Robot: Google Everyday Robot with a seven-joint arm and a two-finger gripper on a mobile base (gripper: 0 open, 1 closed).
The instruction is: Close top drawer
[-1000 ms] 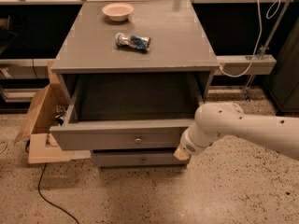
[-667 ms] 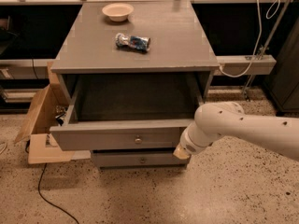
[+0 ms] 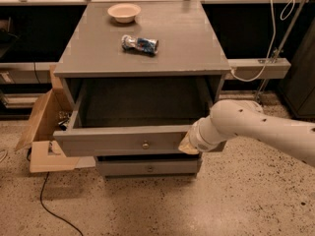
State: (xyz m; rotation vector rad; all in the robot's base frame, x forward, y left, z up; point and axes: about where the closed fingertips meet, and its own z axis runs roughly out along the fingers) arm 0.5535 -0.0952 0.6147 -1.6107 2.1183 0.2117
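Note:
The top drawer (image 3: 118,140) of the grey cabinet stands pulled well out. Its long flat front carries a small round metal knob (image 3: 145,144) at the centre, and its inside looks empty. My white arm comes in from the right, and my gripper (image 3: 189,142) is against the right end of the drawer front. A lower drawer front (image 3: 147,168) with a similar knob sits shut beneath it.
On the cabinet top (image 3: 98,53) lie a crushed can or wrapper (image 3: 140,44) and a small cream bowl (image 3: 124,12). An open cardboard box (image 3: 42,132) stands on the floor at the left. A cable (image 3: 49,205) runs over the speckled floor. A rail with white cords is at the right.
The drawer front sits slightly further in than before; my gripper has moved higher.

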